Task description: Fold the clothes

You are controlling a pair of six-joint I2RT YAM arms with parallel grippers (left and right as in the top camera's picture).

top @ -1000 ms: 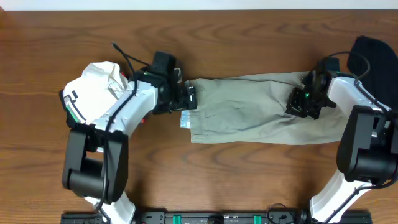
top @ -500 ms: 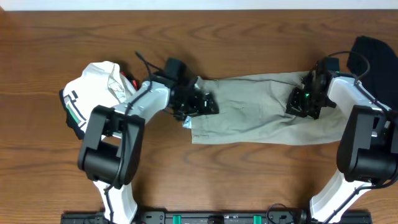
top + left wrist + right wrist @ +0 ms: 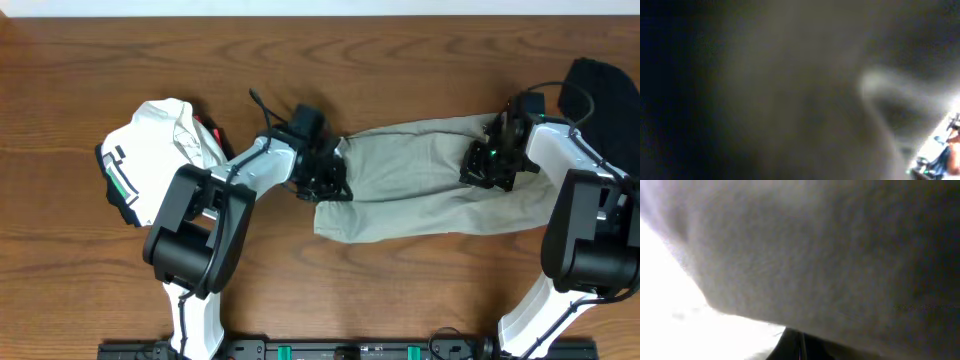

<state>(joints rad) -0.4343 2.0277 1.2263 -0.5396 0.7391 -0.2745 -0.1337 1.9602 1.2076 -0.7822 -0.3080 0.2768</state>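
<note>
The khaki shorts lie stretched between left gripper and right gripper.

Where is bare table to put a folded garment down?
The table is bare along its far edge behind the shorts and along the near edge before them. The middle row is crowded, from white garment to black garment.

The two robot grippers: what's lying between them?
The khaki shorts, spread on the table, fill the stretch from the left gripper to the right gripper; the overhead view shows it.
</note>
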